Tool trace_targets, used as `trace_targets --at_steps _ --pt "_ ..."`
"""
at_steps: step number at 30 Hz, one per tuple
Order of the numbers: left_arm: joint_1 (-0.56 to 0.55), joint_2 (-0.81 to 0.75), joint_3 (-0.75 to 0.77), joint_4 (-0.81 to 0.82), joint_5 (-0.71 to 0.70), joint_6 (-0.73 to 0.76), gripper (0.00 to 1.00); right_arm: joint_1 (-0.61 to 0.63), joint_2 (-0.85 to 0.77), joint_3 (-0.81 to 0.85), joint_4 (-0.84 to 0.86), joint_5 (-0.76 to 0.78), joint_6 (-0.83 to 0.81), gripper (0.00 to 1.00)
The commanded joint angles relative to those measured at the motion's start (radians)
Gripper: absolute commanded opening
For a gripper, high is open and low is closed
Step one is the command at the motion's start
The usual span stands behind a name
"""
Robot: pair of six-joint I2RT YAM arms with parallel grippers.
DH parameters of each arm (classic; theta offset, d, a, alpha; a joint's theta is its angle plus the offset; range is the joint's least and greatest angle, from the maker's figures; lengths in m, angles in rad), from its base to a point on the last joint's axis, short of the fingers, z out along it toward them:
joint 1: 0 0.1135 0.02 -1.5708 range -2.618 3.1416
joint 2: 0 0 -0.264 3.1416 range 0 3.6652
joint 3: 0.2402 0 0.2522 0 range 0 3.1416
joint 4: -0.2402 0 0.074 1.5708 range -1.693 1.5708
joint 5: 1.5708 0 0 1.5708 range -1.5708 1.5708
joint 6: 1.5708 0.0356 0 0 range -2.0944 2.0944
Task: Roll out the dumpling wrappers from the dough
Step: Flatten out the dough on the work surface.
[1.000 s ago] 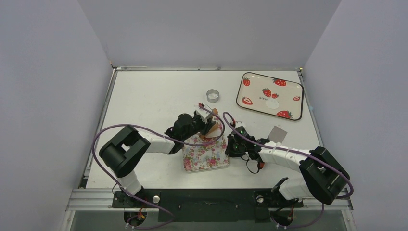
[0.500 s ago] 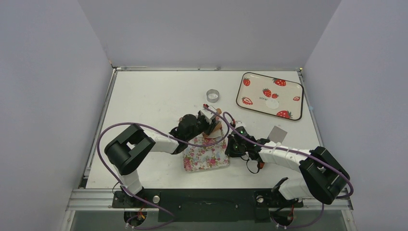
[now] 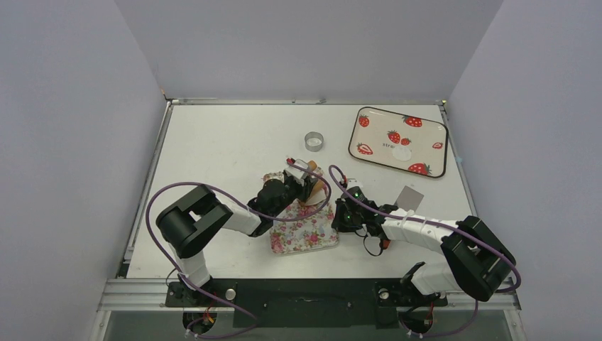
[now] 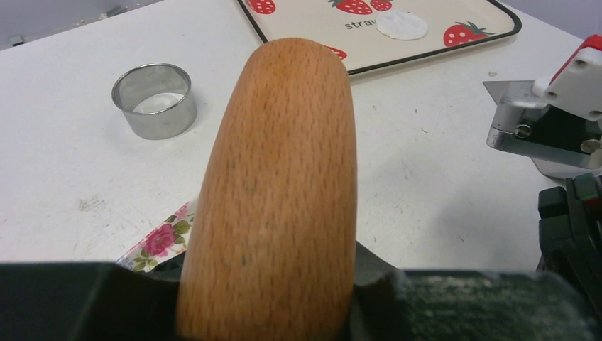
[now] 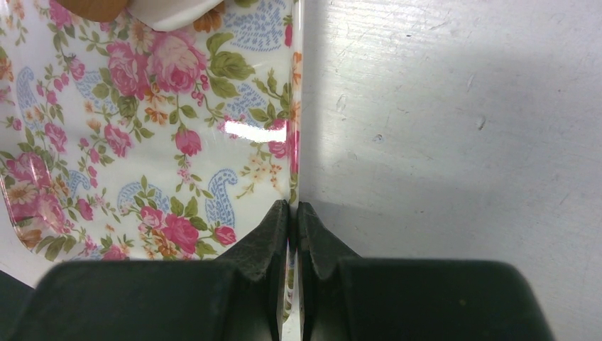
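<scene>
Two arms reach in over the middle of the tabletop [image 3: 234, 142], meeting at a floral tray [image 3: 305, 233] that lies a little toward the near edge. The left claw [image 3: 298, 187] is clamped round a wooden roller [image 4: 277, 192], whose rounded brown end points toward the far edge in the left wrist view. The right claw [image 5: 293, 213] is pinched together on the thin right-hand rim of the floral tray, its two black fingertips all but meeting with the rim between them. The dough [image 5: 170, 11], a small pale lump, sits on the far end of the floral tray, with the roller's brown tip right beside it; whether the two touch I can't tell from here. A silver metal ring [image 3: 314, 141] stands upright on the bare tabletop beyond the floral tray, toward the far edge and well apart from it. In the far right corner lies a strawberry-patterned tray [image 3: 369, 138], and on it rests one thin white dumpling wrapper [image 3: 402, 153], flat and round. Near the right edge, between the strawberry-patterned tray and the right arm, a flat grey spatula blade [image 3: 409, 197] lies on the tabletop.
</scene>
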Motion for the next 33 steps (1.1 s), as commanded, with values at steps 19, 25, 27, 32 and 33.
trace_targets --at_steps 19,25,27,32,33 --pt "0.039 0.124 -0.078 -0.297 -0.125 0.033 0.0 0.014 0.1 -0.024 -0.135 -0.014 -0.043 0.0" --pt "0.034 0.135 -0.075 -0.348 -0.185 -0.014 0.0 0.012 0.122 -0.012 -0.13 -0.025 -0.053 0.0" --pt "0.036 0.141 -0.06 -0.378 -0.22 -0.04 0.0 0.011 0.121 -0.013 -0.129 -0.024 -0.052 0.0" --pt "0.041 0.132 -0.046 -0.408 -0.313 -0.092 0.0 0.007 0.116 -0.021 -0.13 -0.02 -0.046 0.0" --pt "0.042 0.12 -0.04 -0.418 -0.321 -0.092 0.0 0.004 0.116 -0.022 -0.132 -0.018 -0.044 0.0"
